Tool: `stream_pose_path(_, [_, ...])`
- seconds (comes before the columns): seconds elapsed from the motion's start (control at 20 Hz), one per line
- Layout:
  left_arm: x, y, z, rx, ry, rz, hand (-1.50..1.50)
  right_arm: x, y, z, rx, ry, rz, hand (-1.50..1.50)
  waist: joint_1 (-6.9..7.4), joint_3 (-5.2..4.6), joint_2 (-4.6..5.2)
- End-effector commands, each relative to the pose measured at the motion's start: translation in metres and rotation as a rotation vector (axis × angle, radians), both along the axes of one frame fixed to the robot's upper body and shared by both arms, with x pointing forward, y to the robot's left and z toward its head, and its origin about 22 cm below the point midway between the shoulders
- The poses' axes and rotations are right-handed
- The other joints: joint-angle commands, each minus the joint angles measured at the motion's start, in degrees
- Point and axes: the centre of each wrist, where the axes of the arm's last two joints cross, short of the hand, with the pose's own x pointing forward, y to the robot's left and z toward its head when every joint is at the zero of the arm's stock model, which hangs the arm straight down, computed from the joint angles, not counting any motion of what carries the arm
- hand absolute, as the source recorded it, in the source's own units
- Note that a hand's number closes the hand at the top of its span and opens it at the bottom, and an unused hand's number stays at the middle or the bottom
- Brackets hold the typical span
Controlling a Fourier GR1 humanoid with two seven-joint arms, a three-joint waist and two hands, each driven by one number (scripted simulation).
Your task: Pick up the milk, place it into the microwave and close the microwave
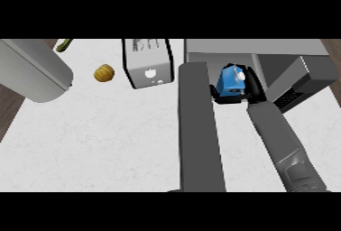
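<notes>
The milk (230, 81) is a small blue carton with a white top, held at the mouth of the grey microwave (266, 47) at the upper right. My right hand (254, 88) is curled round the carton, black fingers showing on its right side and beneath it, and hides its lower part. The right forearm runs up from the lower right edge. The microwave's door (198, 131) stands open, a long dark grey slab reaching toward me just left of the hand. My left hand does not show.
A white box with printed labels (148, 63) lies left of the door. A yellow ridged object (104, 73) sits further left, a green item (63, 45) at the top edge. A big rounded grey shape (33, 67) fills the upper left corner.
</notes>
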Motion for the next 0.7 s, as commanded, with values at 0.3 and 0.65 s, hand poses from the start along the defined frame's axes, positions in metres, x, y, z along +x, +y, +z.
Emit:
stream_pose_path(0.3, [0.015,0.014,-0.007,-0.003,0.013,-0.040,-1.50,0.025,-0.002,0.023,-0.117,-0.012,-0.213,1.50,2.67,0.10,1.38])
stream_pose_path(0.65, [0.026,0.018,-0.016,0.004,0.008,-0.057,-1.50,0.031,-0.004,0.032,-0.025,-0.021,-0.456,-1.50,4.40,0.17,2.15])
